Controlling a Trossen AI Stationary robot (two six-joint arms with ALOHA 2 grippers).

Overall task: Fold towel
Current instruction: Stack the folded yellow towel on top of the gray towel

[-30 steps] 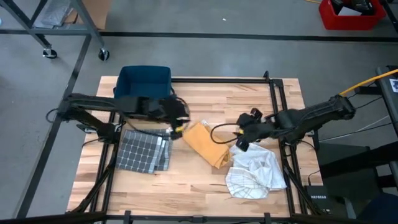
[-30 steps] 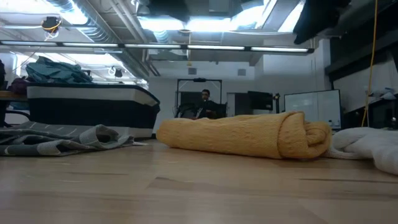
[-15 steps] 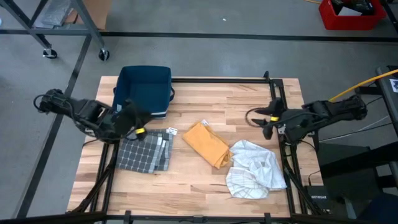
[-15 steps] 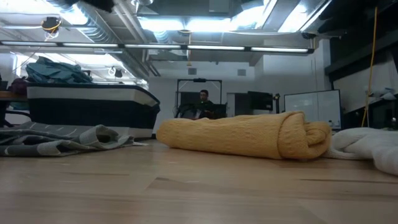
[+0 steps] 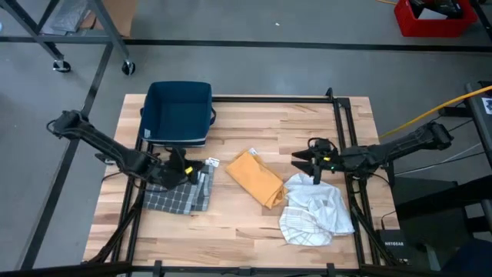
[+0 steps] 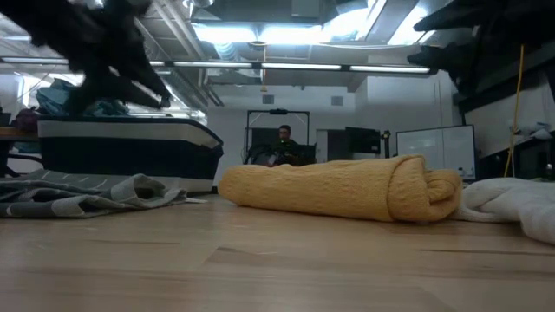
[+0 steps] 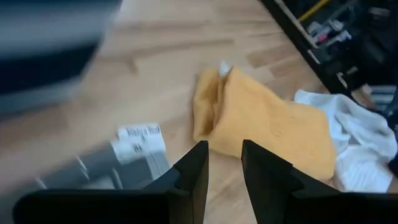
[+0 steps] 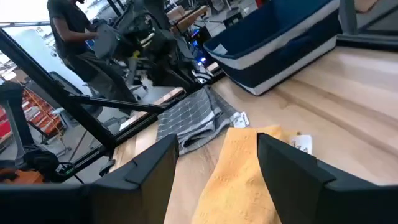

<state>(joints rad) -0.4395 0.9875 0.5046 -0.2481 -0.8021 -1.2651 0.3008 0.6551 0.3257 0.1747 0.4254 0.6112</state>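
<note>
A folded yellow towel (image 5: 256,178) lies at the table's middle; in the low view the yellow towel (image 6: 338,189) shows as a thick roll. A folded grey checked towel (image 5: 178,192) rests flat to its left. A crumpled white towel (image 5: 315,211) lies to the right. My left gripper (image 5: 187,165) hovers over the grey towel's far edge, pointing toward the yellow towel (image 7: 261,118). Its fingers stand open by a narrow gap, with nothing between them (image 7: 224,149). My right gripper (image 5: 298,160) hangs partly open (image 8: 216,140) above the table, just right of the yellow towel.
A dark blue bin (image 5: 178,111) stands at the far left of the table. A black frame rail (image 5: 342,131) runs along the right side. Bare wood lies along the near edge and at the far middle. A person (image 8: 74,31) stands beyond the table.
My left gripper has left the yellow towel's far left corner, swung toward the table's left edge, rolled and sunk over the grey towel. My right gripper has drawn back toward the right edge, tipped up to nearly level, then come out again. The towels have stayed put.
</note>
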